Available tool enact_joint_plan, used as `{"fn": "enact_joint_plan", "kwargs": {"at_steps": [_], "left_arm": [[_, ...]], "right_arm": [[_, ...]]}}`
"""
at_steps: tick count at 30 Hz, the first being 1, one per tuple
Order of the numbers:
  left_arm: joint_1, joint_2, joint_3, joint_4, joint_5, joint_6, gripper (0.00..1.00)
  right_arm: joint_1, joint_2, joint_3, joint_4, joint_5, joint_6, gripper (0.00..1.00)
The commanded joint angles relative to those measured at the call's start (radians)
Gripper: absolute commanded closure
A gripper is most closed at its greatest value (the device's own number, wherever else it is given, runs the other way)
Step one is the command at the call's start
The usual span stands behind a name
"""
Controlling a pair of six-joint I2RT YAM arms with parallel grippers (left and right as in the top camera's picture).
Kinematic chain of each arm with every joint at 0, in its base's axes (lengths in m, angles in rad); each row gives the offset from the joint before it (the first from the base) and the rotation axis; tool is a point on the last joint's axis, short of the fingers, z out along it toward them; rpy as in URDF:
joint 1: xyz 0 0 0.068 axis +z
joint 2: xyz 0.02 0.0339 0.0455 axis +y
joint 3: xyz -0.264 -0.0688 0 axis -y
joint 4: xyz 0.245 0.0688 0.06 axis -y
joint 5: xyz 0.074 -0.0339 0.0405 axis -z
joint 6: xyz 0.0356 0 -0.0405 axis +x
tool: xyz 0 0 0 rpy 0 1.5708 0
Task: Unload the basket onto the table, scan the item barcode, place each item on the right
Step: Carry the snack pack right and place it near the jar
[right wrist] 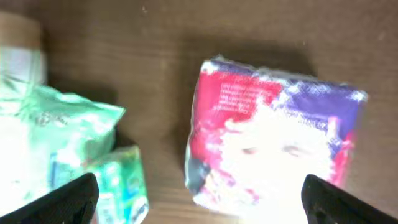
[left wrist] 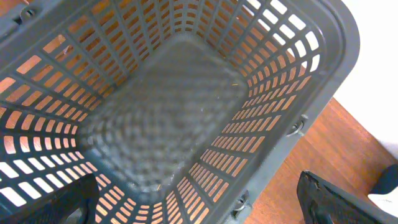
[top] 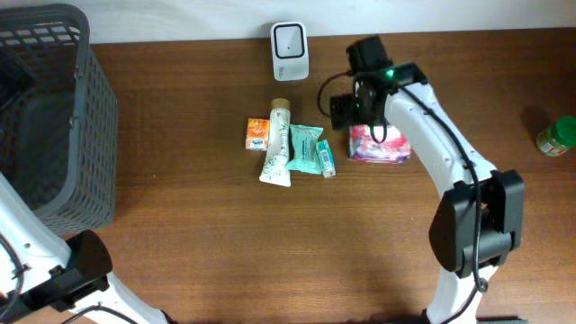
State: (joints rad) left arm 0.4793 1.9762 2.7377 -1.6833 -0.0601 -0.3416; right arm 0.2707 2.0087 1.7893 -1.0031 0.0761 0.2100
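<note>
Right end effector [right wrist: 208, 200] hangs with fingers spread wide, gripping nothing. Red-and-purple packet [right wrist: 273, 143] lies flat on the tabletop [right wrist: 155, 37] right under it, green packs [right wrist: 74, 124] just off to one side. My left end effector [left wrist: 205, 202] is also wide, over the grey basket [left wrist: 323, 74].

A basket [top: 90, 135] stands at the left end of the table [top: 180, 252], and a scanner [top: 290, 51] at its back edge. In front of the scanner lie, left to right, a small carton [top: 258, 133], a tube [top: 277, 144], a packet [top: 303, 148] and a smaller tube [top: 325, 159], side by side. A tissue pack [top: 387, 151] lies just right of them, and a jar [top: 557, 137] at the far right edge.
</note>
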Motion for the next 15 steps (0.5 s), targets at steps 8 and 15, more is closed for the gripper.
{"fn": "enact_joint_plan", "kwargs": {"at_steps": [8,15], "left_arm": [[0.002,-0.006,0.003,0.002,-0.005,-0.006,0.01],[0.002,-0.006,0.003,0.002,-0.005,-0.006,0.01]], "right_arm": [[-0.409,-0.003,0.097,-0.193,-0.356,-0.174,0.02],[-0.517,-0.003,-0.397,0.249,-0.745,-0.187,0.12]]}}
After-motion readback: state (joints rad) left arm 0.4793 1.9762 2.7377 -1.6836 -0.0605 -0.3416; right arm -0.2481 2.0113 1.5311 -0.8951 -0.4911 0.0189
